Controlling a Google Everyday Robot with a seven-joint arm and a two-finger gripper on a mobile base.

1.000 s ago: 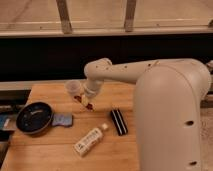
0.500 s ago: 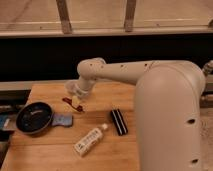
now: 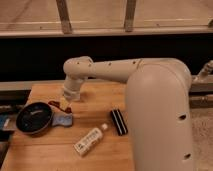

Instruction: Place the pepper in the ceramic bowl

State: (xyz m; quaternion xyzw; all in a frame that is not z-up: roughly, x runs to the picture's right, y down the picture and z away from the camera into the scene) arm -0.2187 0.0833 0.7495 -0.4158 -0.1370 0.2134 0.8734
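A wooden table point(image 3: 47, 155) stands before a dark wall. The white arm's gripper point(image 3: 64, 103) hangs well above the table just right of the ceramic bowl point(image 3: 20, 120) and seems clamped on the pepper point(image 3: 52, 103), beside the rim. A blue cloth point(image 3: 62, 120), bottle point(image 3: 90, 141) and black bar point(image 3: 118, 121) lie nearby.

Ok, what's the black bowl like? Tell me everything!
The ceramic bowl is round, shallow, black and shiny, with a thick rim. It sits upright at the left of the wooden table. A blue pad lies close by its right side. The gripper is just past its right rim, with the pepper beside it.
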